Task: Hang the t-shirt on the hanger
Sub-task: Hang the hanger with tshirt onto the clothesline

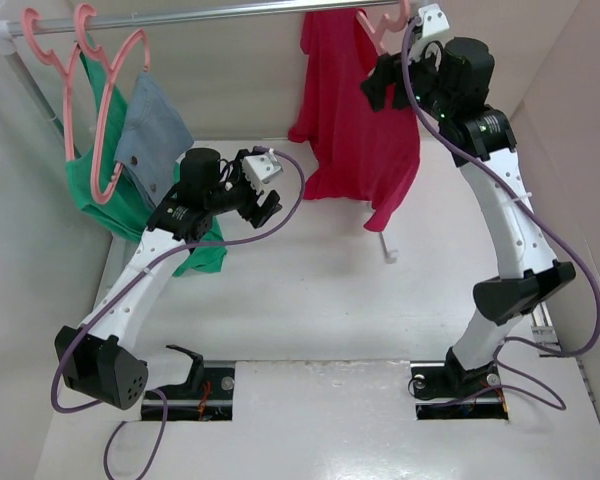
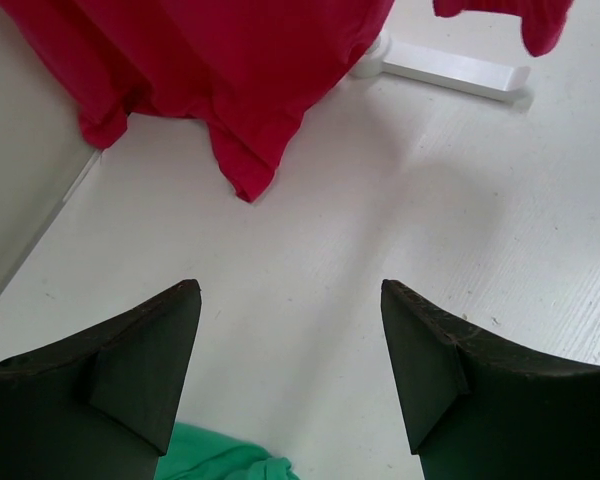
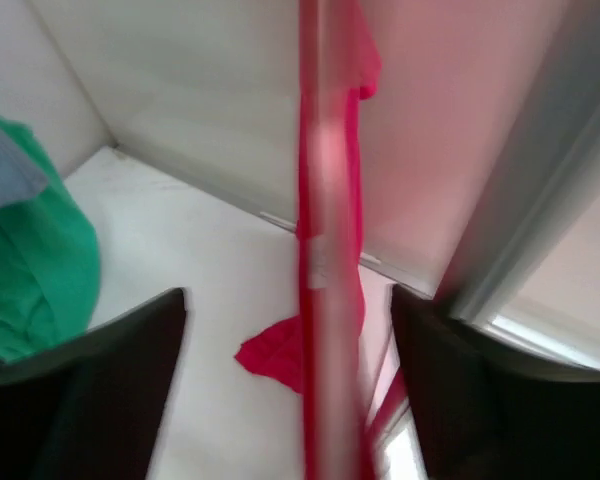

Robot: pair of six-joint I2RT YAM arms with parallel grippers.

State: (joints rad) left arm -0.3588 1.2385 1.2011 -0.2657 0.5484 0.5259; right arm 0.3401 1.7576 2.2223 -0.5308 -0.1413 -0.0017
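Well, from the top camera the t-shirt (image 1: 352,125) hangs from the rail (image 1: 210,10) at the back, on the right side. It hangs long and straight down, and its bottom comes low, near the counter (image 1: 310,300). The pink hanger (image 1: 372,32) peeks out at its shoulder, with the hook up by the rail. The right claw (image 1: 385,82) is high up, just beside that shoulder. The left claw (image 1: 268,190) is low and well apart from the shirt, near the green cloth (image 1: 110,200) and the blue-grey cloth (image 1: 152,130). So the right arm is the nearer one by far.

From the left wrist camera, the left claw's two fingers (image 2: 140,360) stand wide apart with nothing between them, so it is open. Past them is bare counter, then the shirt's bottom edge, which hangs free above the counter. A white foot (image 2: 450,68) on the counter shows more clearly here than from the top.

From the right wrist camera, the right claw's fingers are apart too, so it is open. A blurry pink bar (image 3: 325,250) stands between them and touches neither. I cannot tell if it is the hanger or the rail. The shirt hangs behind it. I think the shirt is about hung, and the right claw only needs to back away without bumping the hanger.
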